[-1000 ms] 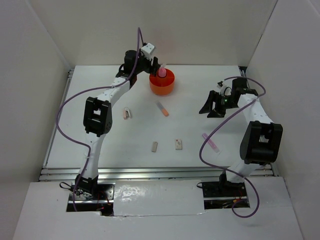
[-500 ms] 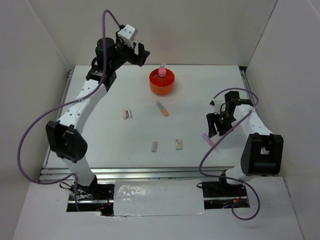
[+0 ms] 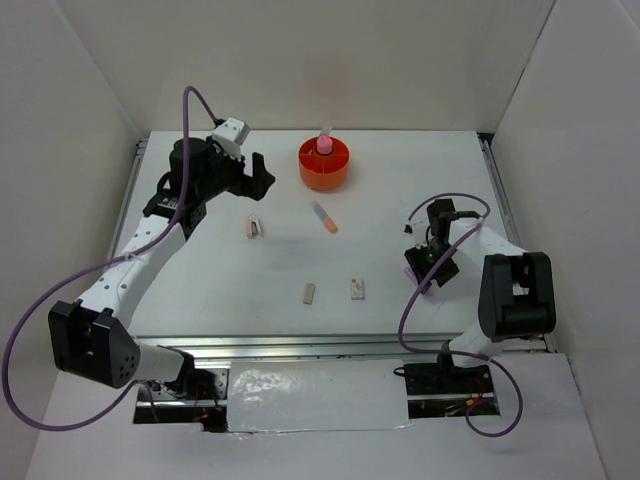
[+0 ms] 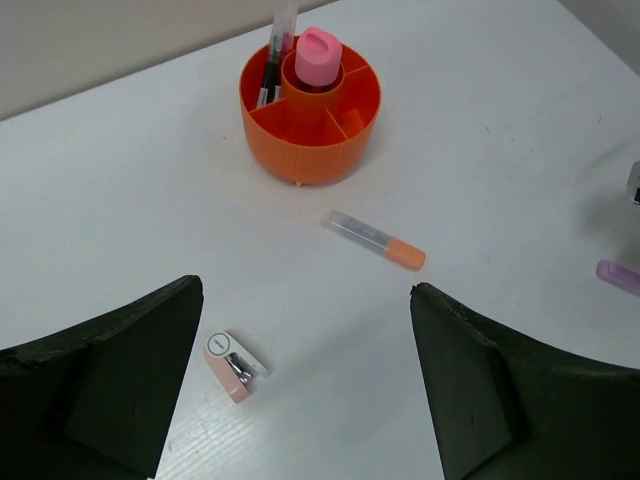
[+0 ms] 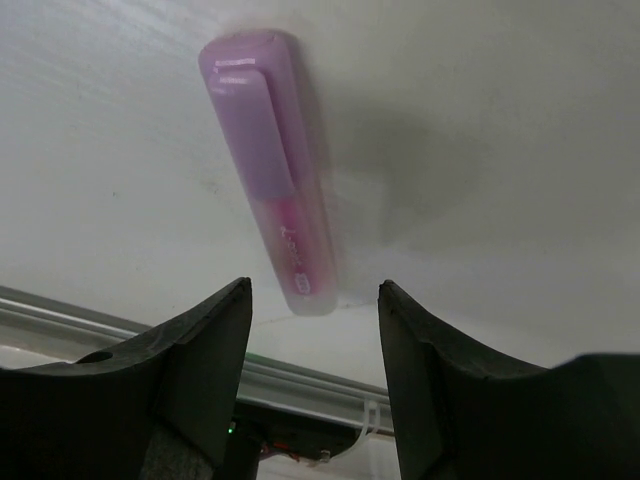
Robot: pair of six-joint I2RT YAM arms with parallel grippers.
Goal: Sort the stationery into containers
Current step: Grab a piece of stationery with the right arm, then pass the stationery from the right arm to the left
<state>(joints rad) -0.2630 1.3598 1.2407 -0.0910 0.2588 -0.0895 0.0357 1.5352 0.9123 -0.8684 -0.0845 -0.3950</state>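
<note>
Withdrawing near-left from the orange tub (image 3: 322, 181), the left gripper (image 3: 256, 176) gapes wide; the right gripper (image 3: 430, 270), now lowered, straddles the pink pen (image 5: 268, 160), jaws apart.

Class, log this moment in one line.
left end effector: open, empty | right end effector: open over pink pen | orange tub: glue stick inside

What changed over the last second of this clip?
The left gripper opened wider and pulled back left, jaws open. The right gripper swung nearer and came down astride the purple pen, not yet closed. Tub, marker and erasers stayed put.
</note>
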